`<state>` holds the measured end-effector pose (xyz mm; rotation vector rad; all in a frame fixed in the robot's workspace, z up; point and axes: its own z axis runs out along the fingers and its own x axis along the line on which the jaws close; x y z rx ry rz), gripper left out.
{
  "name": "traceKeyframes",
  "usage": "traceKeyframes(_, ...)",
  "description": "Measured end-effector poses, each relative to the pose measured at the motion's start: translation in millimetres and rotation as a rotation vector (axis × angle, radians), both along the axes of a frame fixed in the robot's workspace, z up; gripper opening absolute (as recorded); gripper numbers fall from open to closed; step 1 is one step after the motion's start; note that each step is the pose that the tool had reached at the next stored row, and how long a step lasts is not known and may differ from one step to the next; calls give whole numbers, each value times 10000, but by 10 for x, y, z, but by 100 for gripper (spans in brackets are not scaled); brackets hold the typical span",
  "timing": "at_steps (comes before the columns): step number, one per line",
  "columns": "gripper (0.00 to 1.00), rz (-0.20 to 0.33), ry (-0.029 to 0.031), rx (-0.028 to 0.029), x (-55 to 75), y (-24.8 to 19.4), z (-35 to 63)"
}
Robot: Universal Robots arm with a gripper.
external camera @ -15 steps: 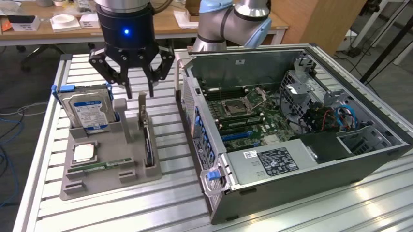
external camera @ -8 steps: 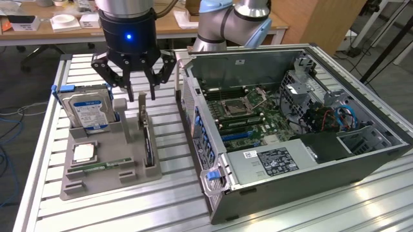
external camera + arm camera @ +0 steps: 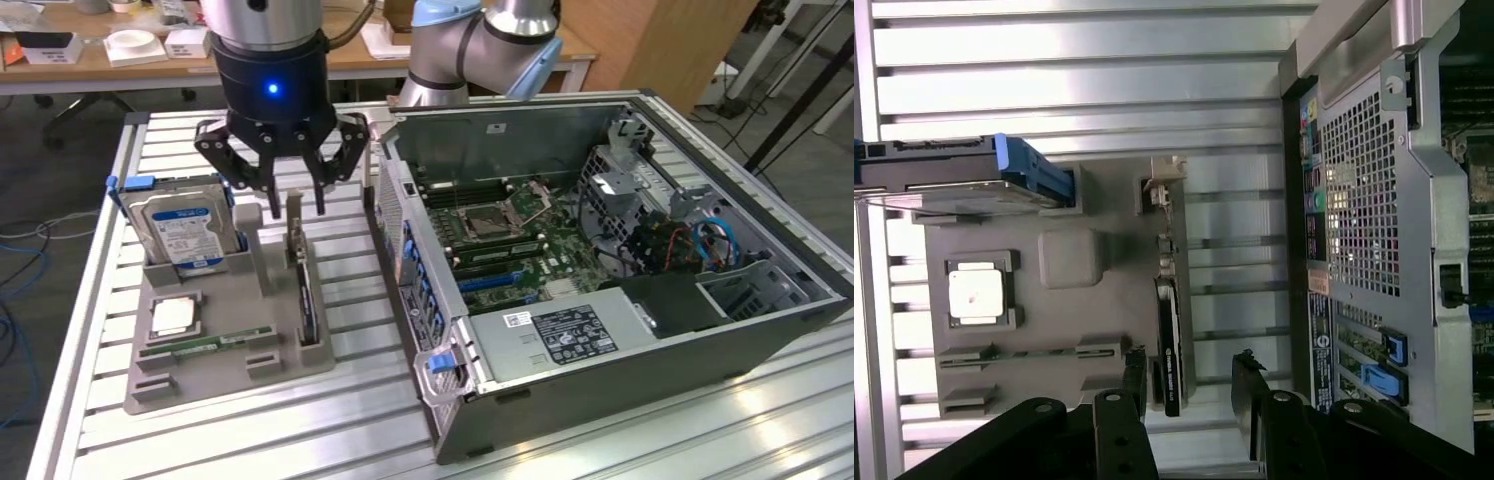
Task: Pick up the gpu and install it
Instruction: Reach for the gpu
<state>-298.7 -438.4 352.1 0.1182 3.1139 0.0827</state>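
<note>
- Your gpu [image 3: 307, 300] stands on edge in the slot of the grey holder [image 3: 227, 300] on the side nearest the computer case [image 3: 601, 250]. Edge-on it is a slim dark strip, so its face is hidden from you.
- In the wrist view the gpu [image 3: 1166, 345] is again a dark sliver, with a pale bracket at one end (detail too fine to read).
- Your gripper [image 3: 298, 205] hangs over the back end of that slot, jaws part open and grasping nothing. From the exterior view you cannot tell how close the fingers [image 3: 320, 200] come to the card.
- In the wrist view the gripper [image 3: 1189, 400] is cut off at the frame edge, leaving the dark fingers [image 3: 1116, 425] either side of the card's end.
- Also in the holder are a hard drive [image 3: 187, 230] standing upright with its blue label showing, a processor chip [image 3: 174, 318] lying flat and a RAM stick [image 3: 200, 347] in its groove.
- The case lies open on the slatted table [image 3: 360, 420], motherboard [image 3: 514, 235] exposed; its expansion slots are hard to make out.
</note>
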Motion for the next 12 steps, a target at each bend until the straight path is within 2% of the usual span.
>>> traceKeyframes(12, 47, 0, 0, 0, 41, -55, -100)
